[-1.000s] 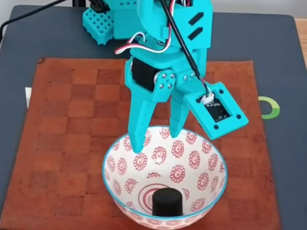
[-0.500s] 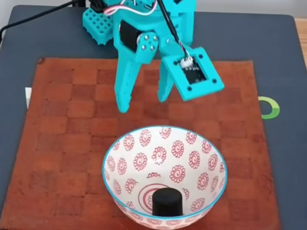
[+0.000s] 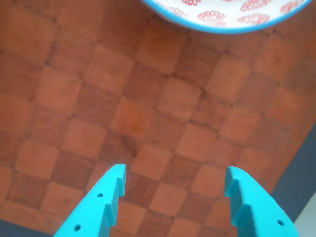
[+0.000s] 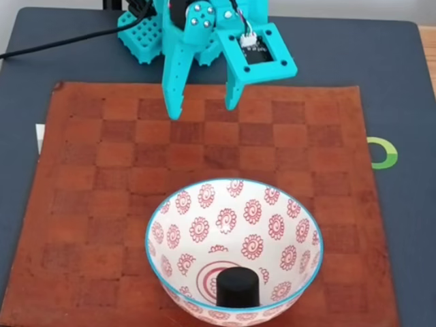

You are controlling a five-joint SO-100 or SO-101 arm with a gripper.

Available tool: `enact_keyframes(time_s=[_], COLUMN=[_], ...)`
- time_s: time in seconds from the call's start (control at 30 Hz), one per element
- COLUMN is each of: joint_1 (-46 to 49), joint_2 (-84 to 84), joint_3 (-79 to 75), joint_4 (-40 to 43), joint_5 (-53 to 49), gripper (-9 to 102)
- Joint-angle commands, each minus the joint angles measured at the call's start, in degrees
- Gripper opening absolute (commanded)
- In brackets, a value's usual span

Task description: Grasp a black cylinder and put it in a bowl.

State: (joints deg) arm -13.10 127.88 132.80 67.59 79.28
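The bowl is white with red swirly flowers and a blue-green rim. The cylinder is black. The gripper is bright turquoise. The mat has reddish-brown checker squares.

The black cylinder stands upright on its flat end, matte and short, right on the red rings at the bottom of the bowl, slightly toward the bowl's near wall. The bowl sits upright, white with red spiral flowers and a turquoise rim.
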Motion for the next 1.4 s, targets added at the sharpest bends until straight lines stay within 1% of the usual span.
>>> enact_keyframes(time_s=[0.0, 0.27, 0.4, 0.57, 0.83, 0.9, 1.03, 1.1, 1.2, 1.37], joint_1=[0.7, 0.9, 1.1, 1.1, 1.1, 1.1, 1.1, 1.8, 2.2, 2.3], joint_2=[6.2, 18.5, 25.7, 33.9, 44.5, 47.1, 52.2, 54.9, 58.8, 63.3], joint_3=[5.5, 20.9, 26.8, 33.7, 40.9, 41.9, 45.0, 46.8, 49.3, 49.7], joint_4=[-2.5, -6.6, -6.7, -6.6, -6.2, -5.7, -5.7, -5.6, -5.4, -1.7], joint_5=[1.2, 5.5, 6.9, 11.0, 11.2, 11.2, 11.2, 11.2, 11.2, 11.2], gripper=[25, 25, 24, 24, 24, 19, 5, 0, 0, 0])
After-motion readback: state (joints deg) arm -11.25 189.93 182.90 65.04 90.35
